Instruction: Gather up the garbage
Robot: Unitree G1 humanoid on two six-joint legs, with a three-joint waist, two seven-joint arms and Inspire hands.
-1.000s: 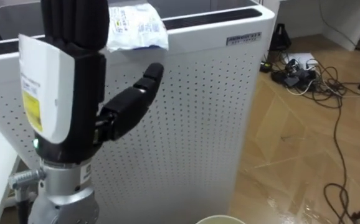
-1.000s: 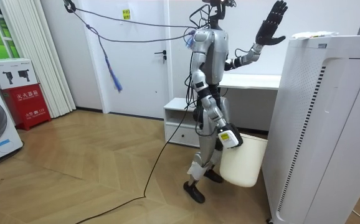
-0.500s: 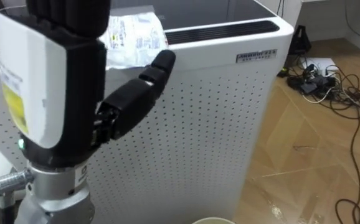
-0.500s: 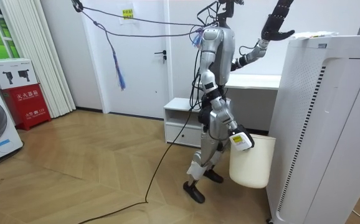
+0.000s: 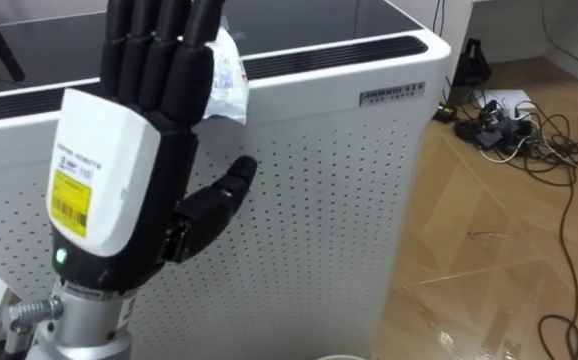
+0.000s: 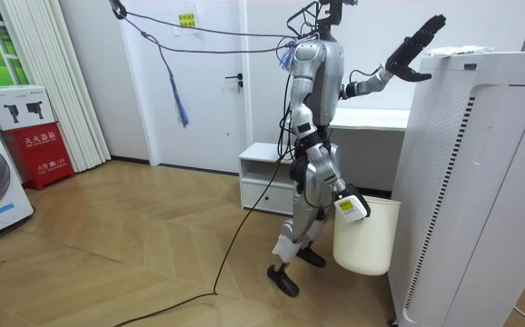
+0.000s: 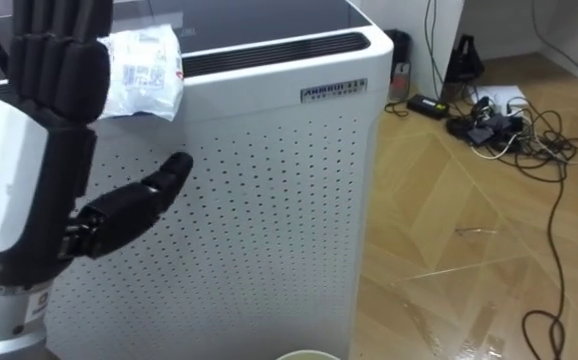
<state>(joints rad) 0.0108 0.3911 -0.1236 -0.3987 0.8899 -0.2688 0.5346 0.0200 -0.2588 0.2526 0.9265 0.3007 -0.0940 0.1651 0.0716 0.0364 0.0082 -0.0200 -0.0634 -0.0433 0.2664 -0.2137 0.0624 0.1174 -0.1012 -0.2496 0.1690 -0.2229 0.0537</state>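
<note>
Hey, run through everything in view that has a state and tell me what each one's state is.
left hand: open, raised beside the wrapper.
wrapper: crumpled, lying on top of the white unit, not gripped.
white unit: upright.
right hand: down at the bin's rim.
bin: upright at the robot's side.
cables: tangled on the floor.

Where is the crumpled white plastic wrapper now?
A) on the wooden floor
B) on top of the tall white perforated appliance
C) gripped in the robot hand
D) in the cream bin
B: the crumpled white plastic wrapper lies on the tall white perforated appliance, beyond the open left robot hand.
</note>
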